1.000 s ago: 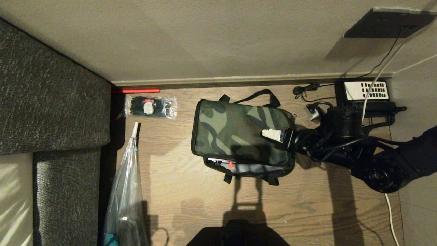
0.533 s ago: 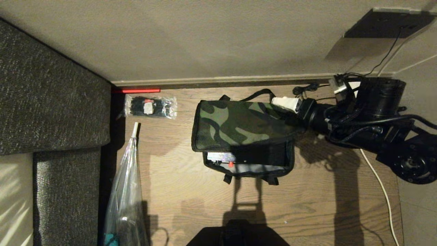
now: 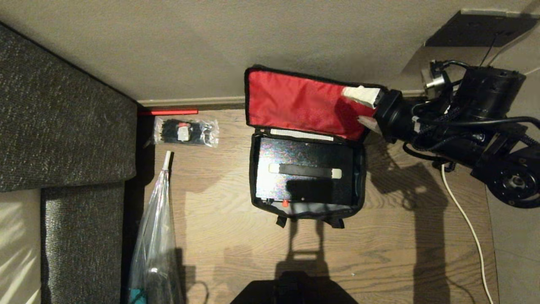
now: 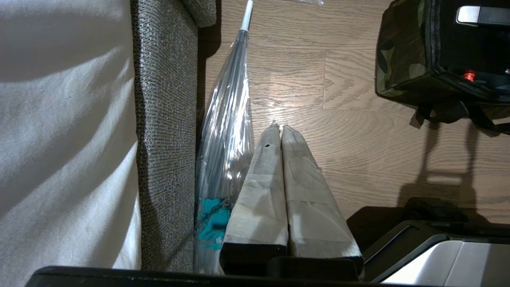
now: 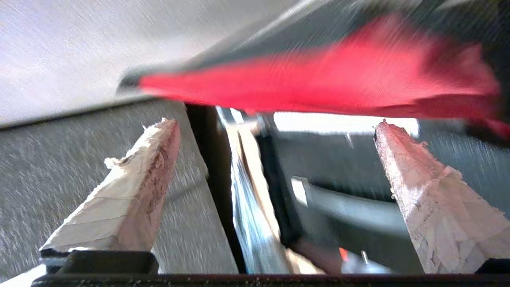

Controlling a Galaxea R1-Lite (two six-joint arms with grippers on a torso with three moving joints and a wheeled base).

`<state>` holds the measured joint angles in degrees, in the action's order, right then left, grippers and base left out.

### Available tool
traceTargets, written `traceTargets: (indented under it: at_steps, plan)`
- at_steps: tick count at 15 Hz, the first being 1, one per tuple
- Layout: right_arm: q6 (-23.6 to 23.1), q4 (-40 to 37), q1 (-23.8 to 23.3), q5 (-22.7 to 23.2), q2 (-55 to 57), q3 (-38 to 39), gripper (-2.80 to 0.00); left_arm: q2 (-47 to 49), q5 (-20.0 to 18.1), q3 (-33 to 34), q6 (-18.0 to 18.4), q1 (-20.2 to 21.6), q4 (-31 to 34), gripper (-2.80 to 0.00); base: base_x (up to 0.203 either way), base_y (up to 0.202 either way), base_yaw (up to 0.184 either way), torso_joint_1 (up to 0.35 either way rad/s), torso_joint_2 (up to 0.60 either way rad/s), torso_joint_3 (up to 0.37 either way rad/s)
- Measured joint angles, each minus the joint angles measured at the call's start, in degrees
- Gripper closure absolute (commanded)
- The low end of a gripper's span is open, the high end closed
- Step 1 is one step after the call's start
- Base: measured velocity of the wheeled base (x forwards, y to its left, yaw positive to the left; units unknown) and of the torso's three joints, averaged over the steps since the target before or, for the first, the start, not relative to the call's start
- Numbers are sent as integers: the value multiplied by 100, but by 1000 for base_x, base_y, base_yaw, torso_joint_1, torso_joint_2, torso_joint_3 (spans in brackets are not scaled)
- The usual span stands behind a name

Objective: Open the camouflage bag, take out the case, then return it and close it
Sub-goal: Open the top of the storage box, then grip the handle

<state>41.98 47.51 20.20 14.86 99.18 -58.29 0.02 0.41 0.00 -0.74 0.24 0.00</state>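
The camouflage bag (image 3: 306,177) sits on the wooden floor (image 3: 219,236) in the middle of our head view, its lid (image 3: 301,103) thrown back and standing up against the wall (image 3: 211,50), red lining facing us. Going from the left: a dark grey sofa (image 3: 63,126) fills that side, with a clear plastic-wrapped umbrella (image 3: 154,240) lying along its edge and a clear packet of black items (image 3: 186,132) on the floor beyond the umbrella's tip, near the skirting. A thin red stick (image 3: 168,112) lies just behind the packet.

Our left gripper (image 4: 279,131) hangs parked low beside the umbrella, well apart from the bag, its two taped fingers pressed together with nothing between them.

Then comes the bag itself. Inside it we see the case (image 3: 304,175), a black box lying flat and filling most of the compartment, with a dark handle (image 3: 304,170) tipped white at both ends across its top and a small red spot (image 3: 285,203) on its near side. A white strip (image 3: 301,134) runs along the far edge, just under the lid hinge.

Right of the bag, our right gripper (image 3: 363,107) sits at the lid's upper right corner, above and behind the case. Its fingers stand spread wide; in the blurred wrist view the red lining seems to lie just past the fingertips (image 5: 167,125) rather than between them, so we judge the lid released. A white cable (image 3: 464,215) trails over the floor at the far right.
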Motion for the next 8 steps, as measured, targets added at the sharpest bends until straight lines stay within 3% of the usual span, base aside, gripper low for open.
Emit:
traceTargets:
  at_steps: [3, 6, 7, 8]
  plan:
    - [-103, 251, -88, -136, 269, -322, -280, 0, -1, 0, 0, 0, 0, 0, 0, 0, 0, 0, 0, 0]
    - [-511, 246, -108, -126, 310, -96, -280, 0, 0, 0, 0, -2, 0, 0, 0, 0, 0, 0, 0, 0]
    - [-648, 229, -110, -102, 269, 112, 0, 0, 2, 0, 0, 0, 0, 0, 0, 0, 0, 0, 0, 0]
    - [-719, 236, -110, -63, 184, 349, 0, 0, -1, 0, -2, 0, 0, 0, 0, 0, 0, 0, 0, 0]
